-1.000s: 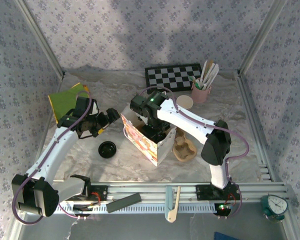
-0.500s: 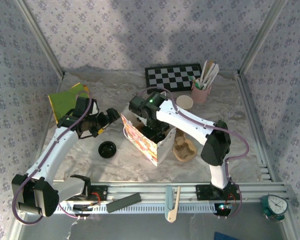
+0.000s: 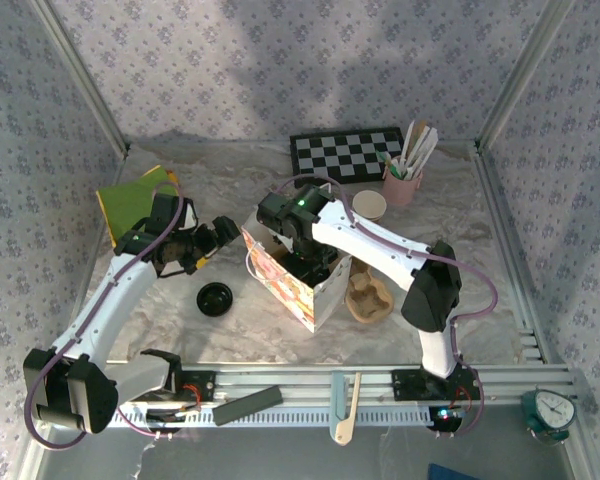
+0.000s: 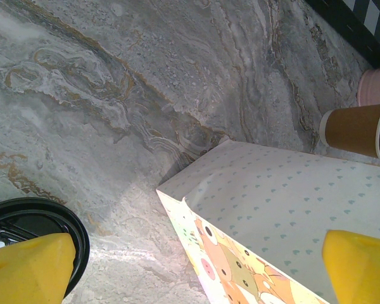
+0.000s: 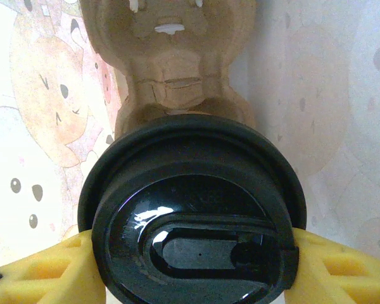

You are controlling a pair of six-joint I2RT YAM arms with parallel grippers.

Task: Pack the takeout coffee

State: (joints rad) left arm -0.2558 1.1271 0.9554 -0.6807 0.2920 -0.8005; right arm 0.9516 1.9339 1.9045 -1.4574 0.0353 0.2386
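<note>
The takeout coffee shows from above as a round black lid (image 5: 193, 221) on a cup. My right gripper (image 5: 190, 253) is shut on it, with a yellow finger pressed against each side. The cup hangs inside the cartoon-printed paper bag (image 3: 290, 285), above a brown pulp tray (image 5: 177, 76) between the bag's walls. In the top view my right gripper (image 3: 315, 262) reaches down into the bag's open mouth. My left gripper (image 3: 212, 240) is open, just left of the bag's corner (image 4: 177, 196), with nothing between its fingers.
A loose black lid (image 3: 216, 298) lies on the table left of the bag. An open tan cup (image 3: 370, 205), a pink cup of stirrers (image 3: 404, 180) and a checkerboard (image 3: 345, 152) stand behind. A pulp tray (image 3: 368, 297) sits right of the bag. A green-yellow book (image 3: 130, 198) lies far left.
My right wrist has shifted very slightly left over the bag, still holding the cup. The left arm has not moved.
</note>
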